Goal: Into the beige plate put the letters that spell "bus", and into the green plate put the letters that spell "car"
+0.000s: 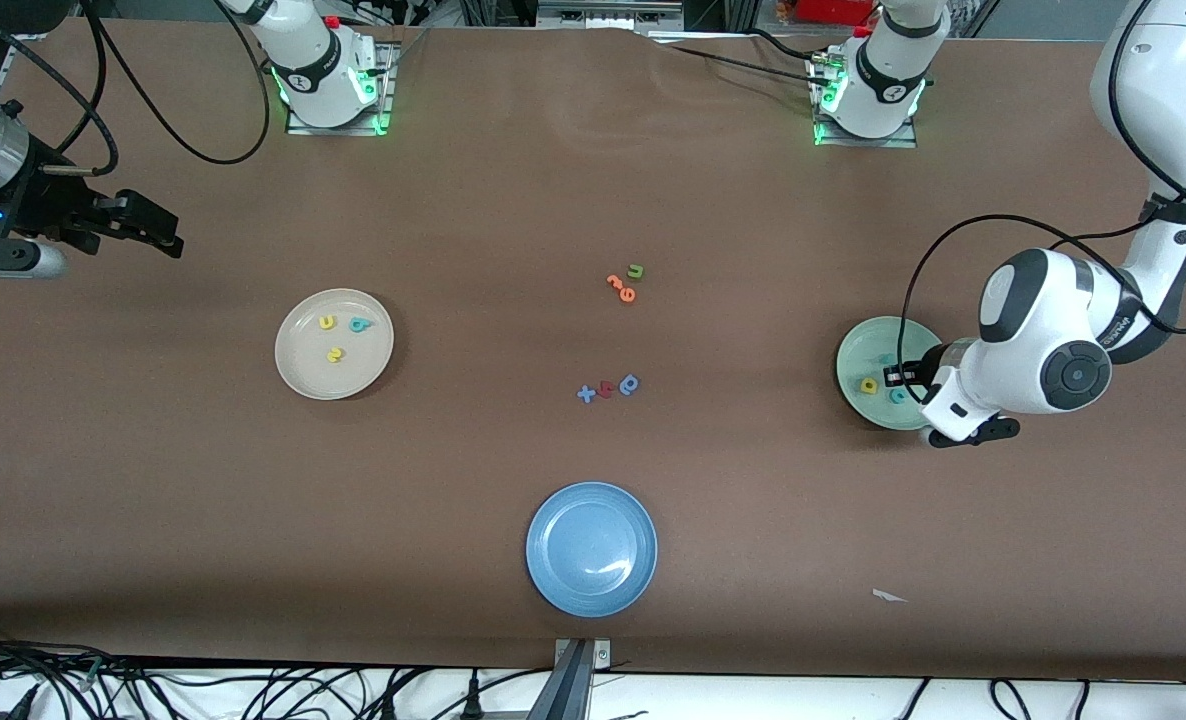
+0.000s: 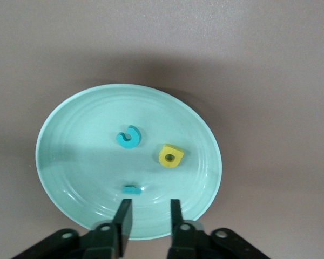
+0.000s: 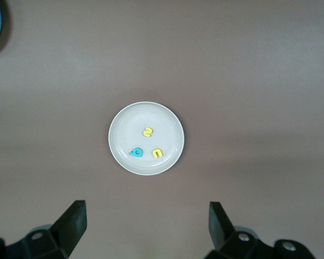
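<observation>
We see the left gripper [image 2: 149,221] over the green plate [image 2: 70,178], jaws narrowly parted and empty, the teal r [image 2: 132,189] standing on edge just off its fingertips, long axis across the gap. The teal c [image 2: 129,137] and yellow a [image 2: 170,156] lie beside it. The right gripper [image 3: 147,224] waits with jaws wide, above the beige plate [image 3: 121,121] holding the yellow s [image 3: 147,131], yellow u [image 3: 157,153] and teal b [image 3: 136,152].

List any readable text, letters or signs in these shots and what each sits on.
"s", "u", "b": foam letters on the beige plate.
"c", "a", plus a teal letter seen edge-on, unreadable: on the green plate.
"u", green, by orange letters too small to read: on the table.
"+", blue: on the table.
No printed labels or brands readable.
</observation>
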